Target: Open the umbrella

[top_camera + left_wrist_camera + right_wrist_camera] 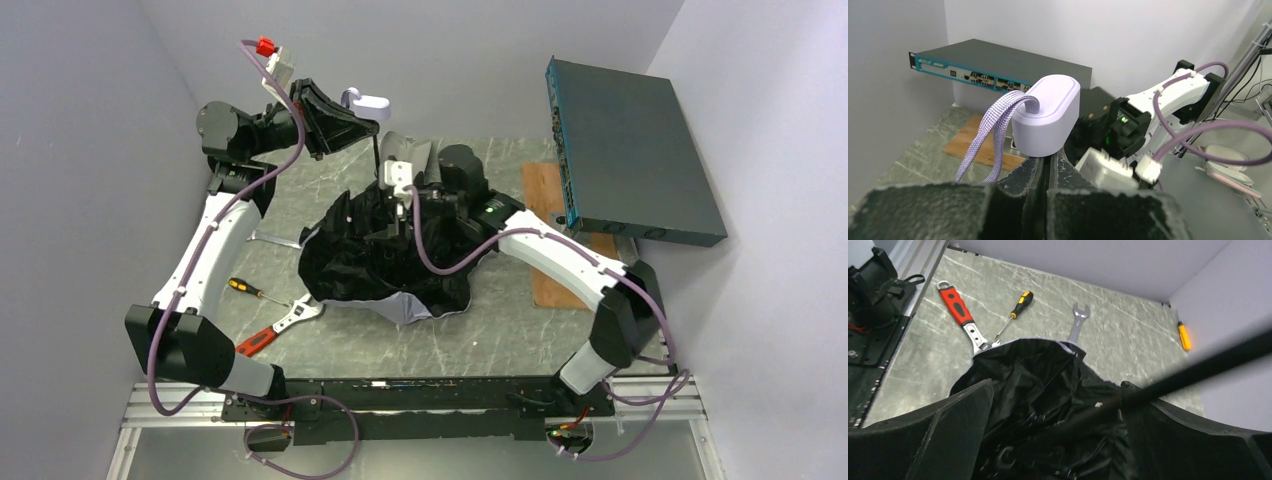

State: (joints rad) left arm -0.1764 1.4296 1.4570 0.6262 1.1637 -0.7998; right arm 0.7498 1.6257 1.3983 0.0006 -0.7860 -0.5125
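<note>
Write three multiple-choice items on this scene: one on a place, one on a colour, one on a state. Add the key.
1. Where does the red-handled wrench lie?
A. on the floor
B. on the table, by the canopy edge
C. in a drawer

2. What colour is the grip of the screwdriver beside that wrench?
A. yellow and black
B. green
C. white

3. What is the left gripper doing?
A. hanging open and empty
B. shut on the umbrella's handle
C. pressing on the table

Key:
1 B: the wrench lies flat on the marble top next to the black fabric.
2 A: the right wrist view shows a black grip with yellow patches.
3 B: the left wrist view shows the jaws closed on the pale handle's base.
</note>
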